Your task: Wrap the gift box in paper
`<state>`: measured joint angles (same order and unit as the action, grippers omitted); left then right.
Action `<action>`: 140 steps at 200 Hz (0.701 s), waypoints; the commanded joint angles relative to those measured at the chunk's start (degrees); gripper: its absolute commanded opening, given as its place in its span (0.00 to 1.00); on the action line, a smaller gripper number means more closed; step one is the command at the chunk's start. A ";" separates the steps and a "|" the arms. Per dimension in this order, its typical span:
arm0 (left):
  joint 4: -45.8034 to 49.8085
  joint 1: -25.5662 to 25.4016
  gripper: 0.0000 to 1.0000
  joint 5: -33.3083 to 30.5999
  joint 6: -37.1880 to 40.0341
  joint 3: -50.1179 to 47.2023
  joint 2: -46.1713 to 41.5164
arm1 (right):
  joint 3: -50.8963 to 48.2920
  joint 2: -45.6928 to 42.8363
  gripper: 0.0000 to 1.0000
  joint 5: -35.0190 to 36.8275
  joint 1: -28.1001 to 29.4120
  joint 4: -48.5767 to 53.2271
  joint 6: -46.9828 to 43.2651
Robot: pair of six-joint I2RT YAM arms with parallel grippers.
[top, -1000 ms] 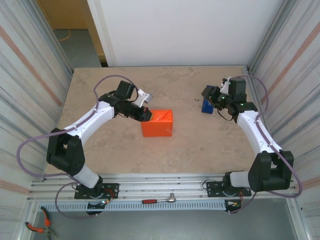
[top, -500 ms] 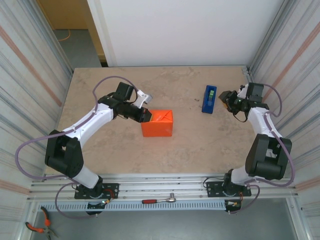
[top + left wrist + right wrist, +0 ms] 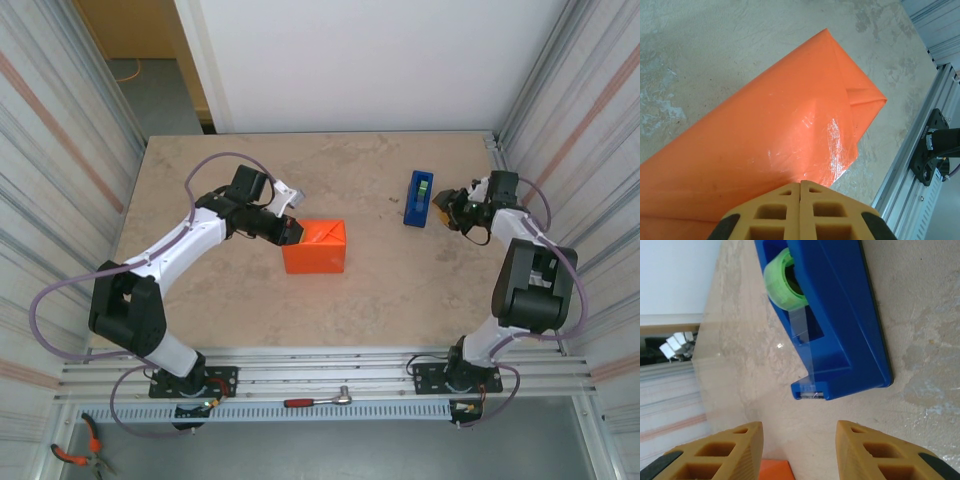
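I read the left claw (image 3: 291, 231) as closed, fingers together, tips touching the far-left top edge of the parcel. The bright orange thin paper (image 3: 315, 248) is folded box-shaped mid-bench (image 3: 380, 300), slightly left, with the gift box hidden inside. A narrow blue plastic tape dispenser (image 3: 418, 198) lies toward the far right corner. The right claw (image 3: 443, 208) is just beside it, fingers apart, holding nothing.
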<state>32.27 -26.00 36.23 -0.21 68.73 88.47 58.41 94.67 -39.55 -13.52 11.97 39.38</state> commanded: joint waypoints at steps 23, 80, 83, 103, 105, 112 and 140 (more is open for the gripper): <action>1.83 -0.61 0.00 -0.54 0.03 -1.86 -0.03 | 3.14 4.63 0.41 -3.77 -0.05 -2.99 -0.85; 1.68 -0.63 0.00 -0.17 -0.11 -2.02 0.52 | 5.34 8.61 0.38 -4.70 0.85 -4.06 -0.78; 1.68 -0.63 0.00 -0.11 -0.13 -2.02 0.56 | 5.41 8.83 0.38 -4.78 0.94 -4.06 -0.83; 1.69 -0.63 0.00 -0.11 -0.07 -2.11 0.61 | 5.98 10.07 0.37 -5.14 1.21 -4.38 -0.70; 1.71 -0.63 0.00 -0.11 -0.13 -2.11 0.64 | 6.07 10.18 0.37 -5.17 1.28 -4.45 -0.70; 1.74 -0.61 0.00 -0.14 -0.05 -2.11 0.66 | 6.22 10.60 0.36 -5.40 1.36 -4.58 -0.70; 1.74 -0.61 0.00 -0.11 -0.05 -2.06 1.02 | 6.77 12.11 0.36 -6.05 1.72 -5.05 -0.62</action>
<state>31.79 -26.00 36.25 -0.21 68.60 88.47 63.31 105.25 -43.62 -12.19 7.49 39.38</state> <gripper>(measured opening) 0.064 0.359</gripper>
